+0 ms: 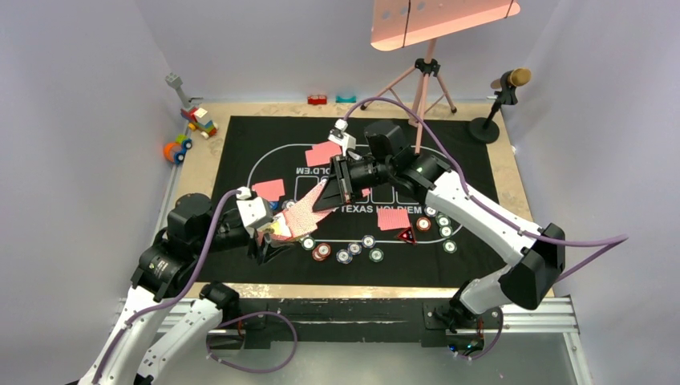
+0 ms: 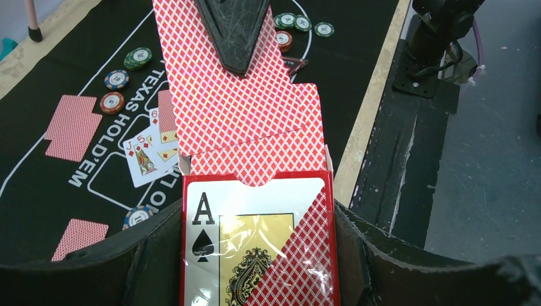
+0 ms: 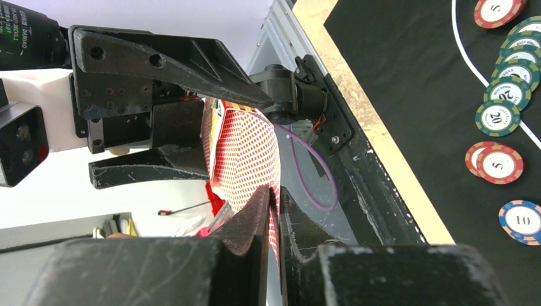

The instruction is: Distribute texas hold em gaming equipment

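Bottom centre of the left wrist view, the left gripper (image 2: 255, 268) clamps the card box (image 2: 268, 210); the right gripper (image 3: 274, 201) pinches overlapping pink-backed cards (image 2: 217, 108) sticking out of it. A skewed pull could bend them (or tug the box loose)

The card box (image 2: 255, 248) is glossy card under crinkled clear film that catches the light. The playing cards look like smooth coated paper. The right gripper (image 3: 274, 201) has matt black plastic fingers (image 2: 233, 32), scratched and scuffed grey. The mat (image 1: 240, 160) looks like matt black cloth, and the table (image 1: 265, 109) shows pale bare wood. The poker chips (image 3: 497, 118) look like smooth plastic with a slight sheen.
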You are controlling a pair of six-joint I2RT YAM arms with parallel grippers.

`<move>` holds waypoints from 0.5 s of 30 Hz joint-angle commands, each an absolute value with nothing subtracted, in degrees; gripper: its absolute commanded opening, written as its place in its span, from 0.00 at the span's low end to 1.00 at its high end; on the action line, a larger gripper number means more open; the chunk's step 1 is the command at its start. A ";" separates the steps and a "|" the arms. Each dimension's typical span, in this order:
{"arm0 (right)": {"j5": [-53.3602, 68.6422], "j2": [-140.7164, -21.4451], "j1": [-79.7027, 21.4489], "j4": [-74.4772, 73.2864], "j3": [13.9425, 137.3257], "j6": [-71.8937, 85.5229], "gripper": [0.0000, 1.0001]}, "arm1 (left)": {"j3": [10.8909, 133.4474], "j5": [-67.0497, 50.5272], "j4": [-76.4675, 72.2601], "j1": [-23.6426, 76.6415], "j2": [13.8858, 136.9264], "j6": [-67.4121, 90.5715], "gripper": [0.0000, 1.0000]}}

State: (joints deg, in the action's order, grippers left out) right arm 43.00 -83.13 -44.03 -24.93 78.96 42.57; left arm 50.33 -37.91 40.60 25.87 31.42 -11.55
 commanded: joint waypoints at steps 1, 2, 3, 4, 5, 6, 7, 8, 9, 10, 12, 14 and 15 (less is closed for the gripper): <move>42.45 -81.51 -43.06 -25.84 81.39 41.13 0.07 | 51.36 -39.02 37.09 25.40 30.76 -11.28 0.03; 42.56 -81.40 -42.83 -25.82 81.41 41.18 0.05 | 51.33 -39.02 37.16 25.38 30.76 -11.28 0.03; 42.74 -81.26 -42.61 -25.68 81.47 41.22 0.05 | 51.35 -39.01 37.14 25.40 30.76 -11.31 0.03; 42.90 -81.10 -42.35 -25.63 81.53 41.29 0.04 | 51.34 -38.99 37.10 25.40 30.72 -11.28 0.03; 43.09 -80.98 -41.97 -25.55 81.56 41.36 0.03 | 51.40 -38.98 37.18 25.40 30.76 -11.35 0.03; 43.34 -80.81 -41.51 -25.45 81.67 41.51 0.02 | 51.30 -38.95 37.10 25.40 30.76 -11.37 0.03; 43.78 -80.59 -41.05 -25.11 81.70 41.80 0.02 | 51.25 -39.01 37.09 25.38 30.74 -11.38 0.03; 44.18 -80.25 -40.47 -24.61 81.59 42.16 0.01 | 51.20 -38.95 37.09 25.40 30.76 -11.40 0.03; 44.47 -79.89 -39.58 -24.03 81.59 42.52 0.00 | 51.16 -38.97 37.09 25.40 30.74 -11.32 0.03; 44.87 -79.60 -38.95 -23.48 81.52 42.94 0.00 | 51.15 -39.02 37.17 25.40 30.68 -11.38 0.03; 45.68 -79.09 -37.47 -22.37 81.36 43.60 0.00 | 51.15 -38.93 37.16 25.40 30.68 -11.35 0.03; 46.18 -78.85 -35.89 -21.83 81.27 43.77 0.00 | 51.17 -38.86 37.17 25.38 30.61 -11.43 0.03; 46.22 -78.83 -35.07 -21.78 81.21 43.65 0.00 | 51.17 -38.77 37.22 25.33 30.59 -11.43 0.03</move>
